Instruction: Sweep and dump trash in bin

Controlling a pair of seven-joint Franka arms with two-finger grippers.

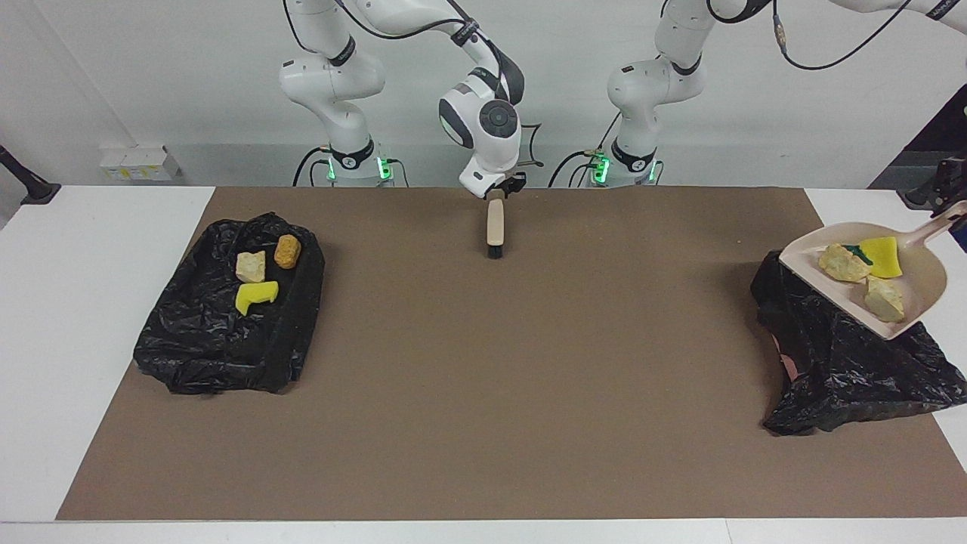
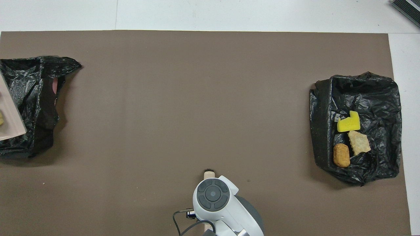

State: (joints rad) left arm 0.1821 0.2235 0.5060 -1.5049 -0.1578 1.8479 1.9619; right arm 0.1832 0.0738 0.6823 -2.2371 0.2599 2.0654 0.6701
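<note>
The brown mat (image 1: 483, 363) covers the table; a black-lined bin (image 1: 227, 325) at the right arm's end holds three pieces of trash (image 1: 261, 270); a second black bag (image 1: 854, 363) lies at the left arm's end; over it the tilted dustpan (image 1: 918, 298) carries three more pieces (image 1: 861, 268), its handle clamped by the left gripper (image 1: 953, 198); the right gripper (image 1: 500, 187) is at the brush (image 1: 495, 227) handle, grip unclear.

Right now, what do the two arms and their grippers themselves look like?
Both arms are glossy white, built of rounded segments with dark grey bands at the joints. The right arm ends in a white wrist with a dark grey round cap and a small black gripper. Black cables loop along both arms, and green lights glow at the bases. The left arm matches; its black gripper sits at the frame's edge.
</note>
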